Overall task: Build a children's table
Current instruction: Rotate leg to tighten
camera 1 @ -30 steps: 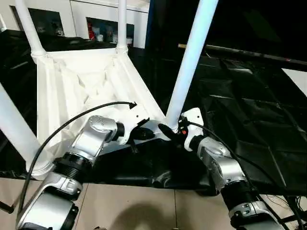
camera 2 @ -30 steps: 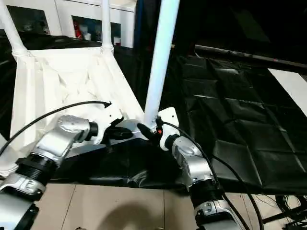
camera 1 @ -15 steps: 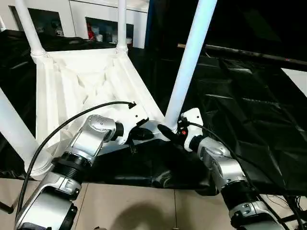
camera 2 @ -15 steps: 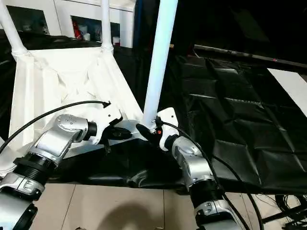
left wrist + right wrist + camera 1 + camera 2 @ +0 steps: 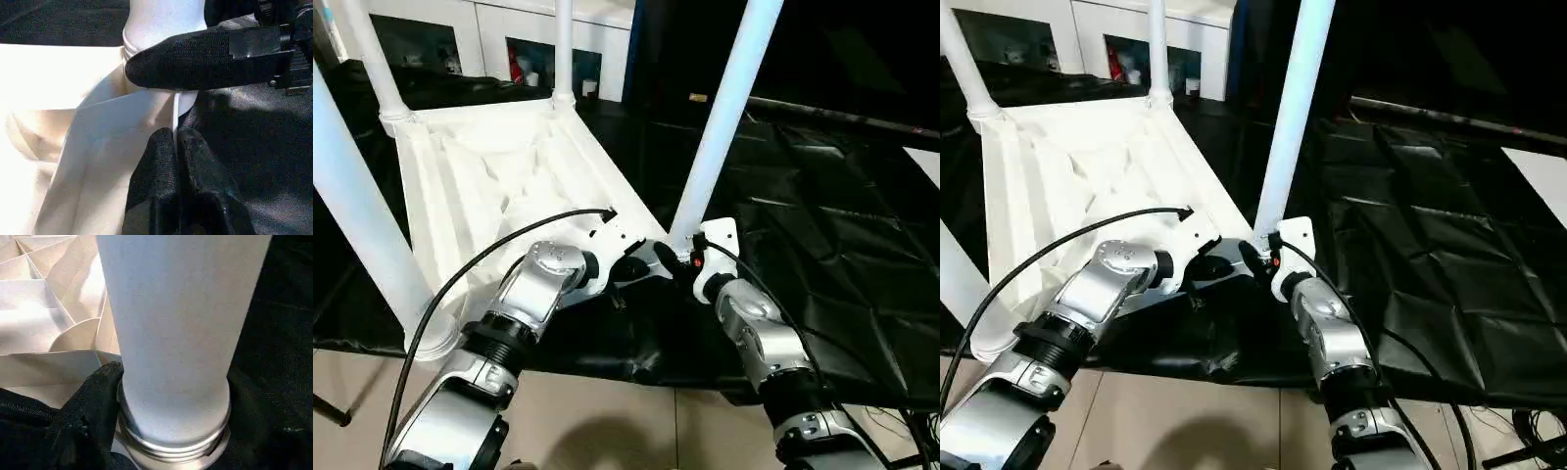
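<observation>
- Lying upside down on the black-draped work table (image 5: 822,255), the white tabletop (image 5: 499,176) shows its ribbed underside, with 4 tube legs rising from its corner sockets.
- The near-right leg (image 5: 720,127) stands upright in its socket at the corner closest to both grippers; in the right wrist view its threaded collar (image 5: 173,438) sits at the base of the tube, just above the socket.
- The near-left leg (image 5: 362,196) stands in the corner socket at the table's front edge; 2 far legs (image 5: 563,49) rise from the back corners.
- The right gripper (image 5: 677,262) sits at the base of the near-right leg with its jaws spread around the tube; 1 black finger (image 5: 93,396) presses against the collar, and the other is on the opposite side of the leg, at the base of the tube.
- The left gripper (image 5: 641,269) has its 2 fingers (image 5: 161,166) pressed together on the thin edge of the tabletop's rim, just beside the same corner socket.
- In the left wrist view a finger of the right gripper crosses in front of the leg base.
- White cabinets (image 5: 460,29) stand behind the work table.
</observation>
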